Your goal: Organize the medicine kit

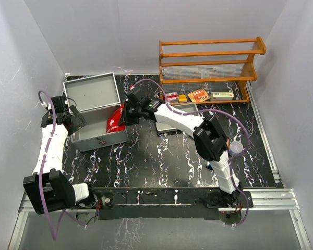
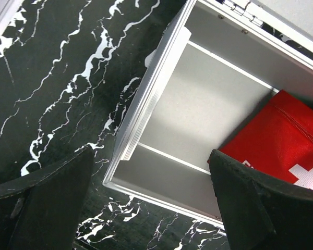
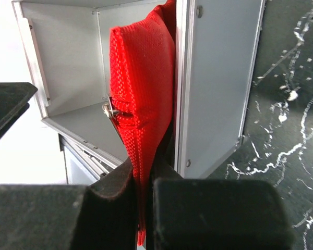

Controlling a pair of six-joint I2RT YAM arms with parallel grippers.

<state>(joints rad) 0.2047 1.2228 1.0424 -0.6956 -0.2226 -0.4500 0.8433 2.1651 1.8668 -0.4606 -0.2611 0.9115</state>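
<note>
**Top view.** My left tool (image 1: pixel 67 117) hung open above the bench (image 1: pixel 161 156), jaws wide and gripping nothing. The kit (image 1: pixel 101 139) stood on the bench directly below it and to its right, with the lid raised. My right tool (image 1: pixel 129 112) was closed on the red pouch (image 1: pixel 115 121). The kit's other side wall lay just ahead of that tool, so the kit sat between my two tools. Well behind the right tool, a wooden rack (image 1: pixel 211 62) carried small boxes (image 1: pixel 198 95) on its lowest shelf.

**Left wrist view.** Beneath the left tool (image 2: pixel 151 208) lay the kit (image 2: pixel 208 99), its rim crossing between the two fingers (image 2: pixel 41 203). The kit's bare floor was visible. The pouch (image 2: pixel 281 135), marked with a white cross, filled the part of the kit farthest from this tool.

**Right wrist view.** The right tool (image 3: pixel 143 192) pinched a thin edge of the pouch (image 3: pixel 143 78). The pouch stood on edge in front of the tool, pressed against the inner face of the kit's near wall (image 3: pixel 219 78).
</note>
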